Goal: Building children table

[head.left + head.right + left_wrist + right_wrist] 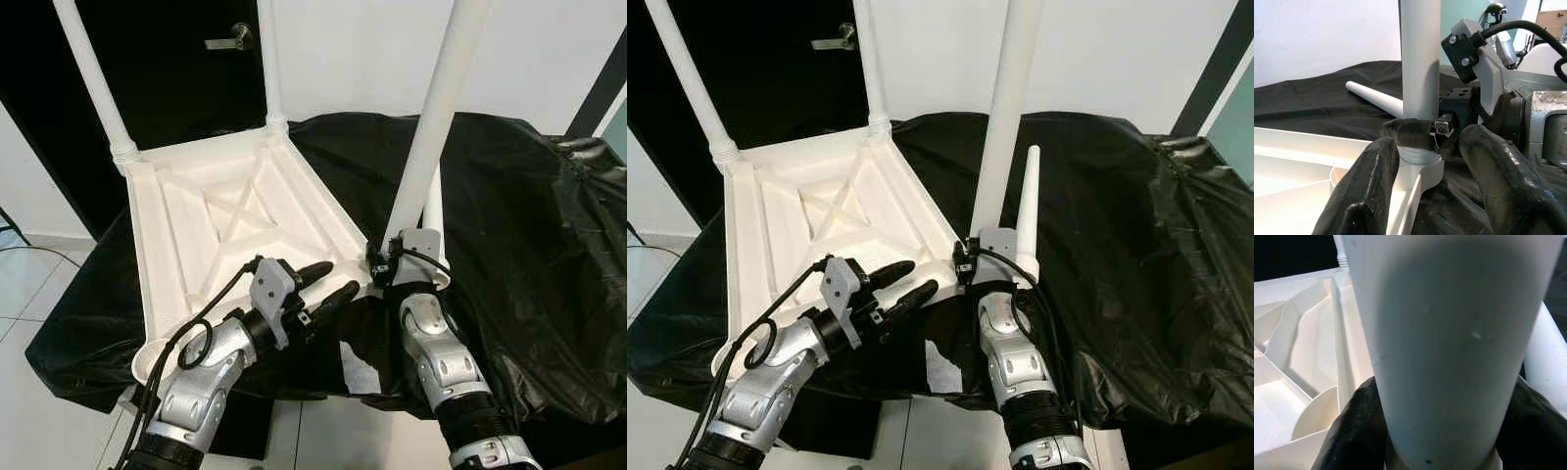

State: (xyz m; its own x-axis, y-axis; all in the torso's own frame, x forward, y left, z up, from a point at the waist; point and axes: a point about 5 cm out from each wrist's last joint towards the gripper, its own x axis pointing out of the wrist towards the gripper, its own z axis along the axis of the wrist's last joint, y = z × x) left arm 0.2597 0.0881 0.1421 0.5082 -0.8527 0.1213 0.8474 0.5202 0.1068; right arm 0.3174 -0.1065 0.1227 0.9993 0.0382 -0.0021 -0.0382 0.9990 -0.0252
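- The white plastic children's tabletop (225, 220) lies upside down, ribbed underside up, on a surface covered with black sheeting (529, 245).
- Two white legs stand in its far corners: one at 11 o'clock (96, 78), one at 12 o'clock (270, 69).
- A third leg (436, 117) stands in the near corner socket at 4 o'clock of the tabletop.
- The right gripper (384, 266) is closed around that leg's base; its black fingers (1359, 426) press either side.
- A loose leg (1028, 211) lies on the sheeting just beyond it.
- The left gripper (328, 284) hovers over the tabletop's near edge, fingers parted, holding nothing.
- A dark door with a handle (230, 41) stands behind.
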